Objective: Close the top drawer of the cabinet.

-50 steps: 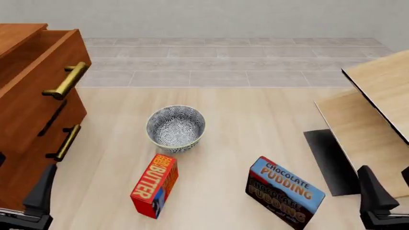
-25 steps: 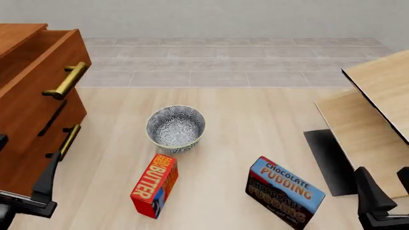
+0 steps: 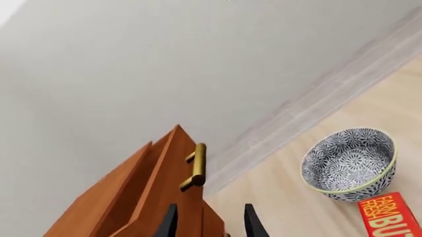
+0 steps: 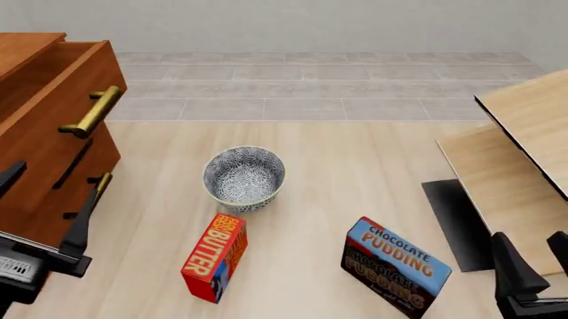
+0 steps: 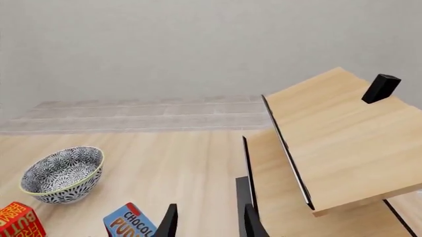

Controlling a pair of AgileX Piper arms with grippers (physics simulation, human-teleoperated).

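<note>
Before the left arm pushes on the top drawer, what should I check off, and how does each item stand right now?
1. Top drawer needs closing: ok, it stands out from the cabinet, its inside showing.
2. Left gripper open and empty: ok, fingers apart, nothing between them.
3. Left gripper lined up with the drawer front: ok in the left wrist view, where the brass handle sits just ahead of the fingers.
4. Contact with the drawer front: cannot tell.
5. Push path free: ok, the bowl and butter box stand apart to the side.
6. Right gripper out of the way: ok, on the far side beside the pudding box.
</note>
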